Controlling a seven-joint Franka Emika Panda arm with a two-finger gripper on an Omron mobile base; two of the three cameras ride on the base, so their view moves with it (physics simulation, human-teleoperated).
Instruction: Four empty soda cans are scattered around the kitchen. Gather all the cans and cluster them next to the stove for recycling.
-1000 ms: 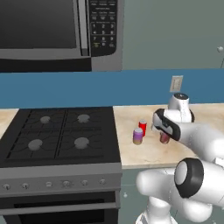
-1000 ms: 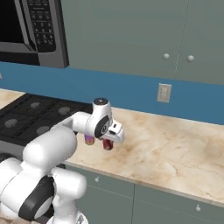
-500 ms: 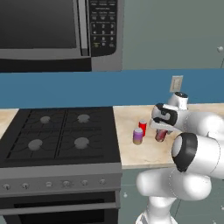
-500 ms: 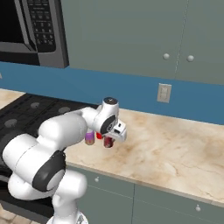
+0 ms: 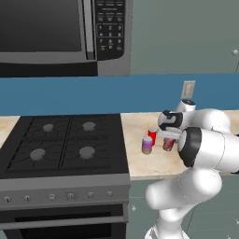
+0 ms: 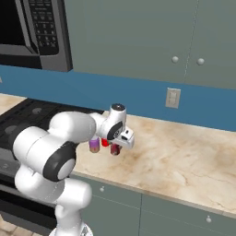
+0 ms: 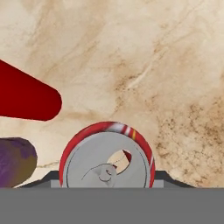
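Left base: my gripper (image 5: pixel 169 140) clamps a dark red can (image 5: pixel 168 144) on counter (image 5: pixel 158 165), w/ red can (image 5: pixel 152 136) and purple can (image 5: pixel 147 145) near stove (image 5: pixel 65 144). Right base: same cluster. Hand: can top between fingertips.

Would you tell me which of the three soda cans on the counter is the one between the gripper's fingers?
The dark red can under the gripper, farthest from the stove; the purple can and bright red can stand free.

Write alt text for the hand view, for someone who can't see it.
Looking straight down, the pincer grips a red soda can with a silvery top above the beige marble counter. Another red can and a purple can stand at the left.
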